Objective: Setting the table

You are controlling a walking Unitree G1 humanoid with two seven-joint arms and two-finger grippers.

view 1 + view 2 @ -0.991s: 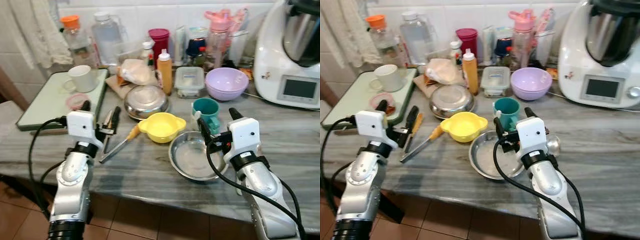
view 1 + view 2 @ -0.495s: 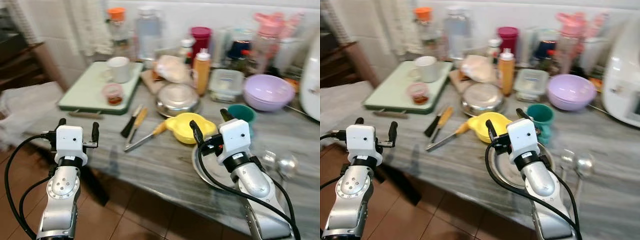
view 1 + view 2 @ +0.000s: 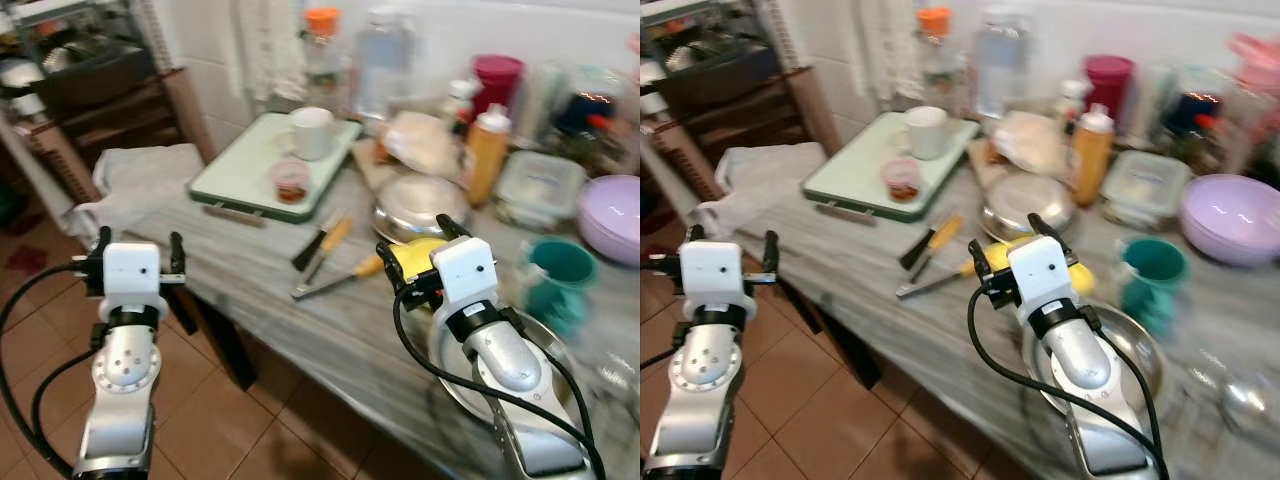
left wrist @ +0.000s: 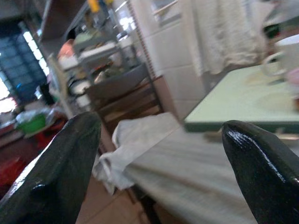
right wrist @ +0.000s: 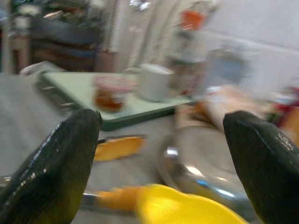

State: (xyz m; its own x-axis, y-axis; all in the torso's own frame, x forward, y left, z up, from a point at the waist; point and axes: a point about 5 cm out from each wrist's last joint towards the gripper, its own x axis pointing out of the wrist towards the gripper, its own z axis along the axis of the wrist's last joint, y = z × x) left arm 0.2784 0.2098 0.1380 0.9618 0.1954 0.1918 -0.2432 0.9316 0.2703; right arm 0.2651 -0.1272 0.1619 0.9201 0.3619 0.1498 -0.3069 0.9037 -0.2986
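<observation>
Head views blurred; the robot seems mid-turn or mid-step, judging by the smear alone.

Left gripper (image 3: 135,250), lower left of the frame, hangs off the worktop (image 3: 280,300) edge over the tiled floor (image 3: 210,420), fingers spread, empty. Right gripper (image 3: 412,255), centre frame, sits just above the yellow bowl (image 3: 412,258), fingers spread, empty.

Risks, as I judge them: the right arm lies low over a steel plate (image 3: 1140,350) at the worktop's near edge; a swing could knock plate or yellow bowl to the floor. The teal mug (image 3: 558,275) stands just beside that arm. Any grasp tried in this blur would likely miss.

Containers:
- Green tray (image 3: 250,165), upper centre: holds a white mug (image 3: 311,132) and a small pink-rimmed tub (image 3: 291,180) with something dark red inside.
- Purple bowl (image 3: 612,215), right edge: contents not visible.
- Clear lidded box (image 3: 540,180): cannot tell contents.
- Yellow bowl: looks empty in the right wrist view.

Three knives (image 3: 325,240) lie between tray and yellow bowl; an upturned steel bowl (image 3: 420,205) sits behind it.
</observation>
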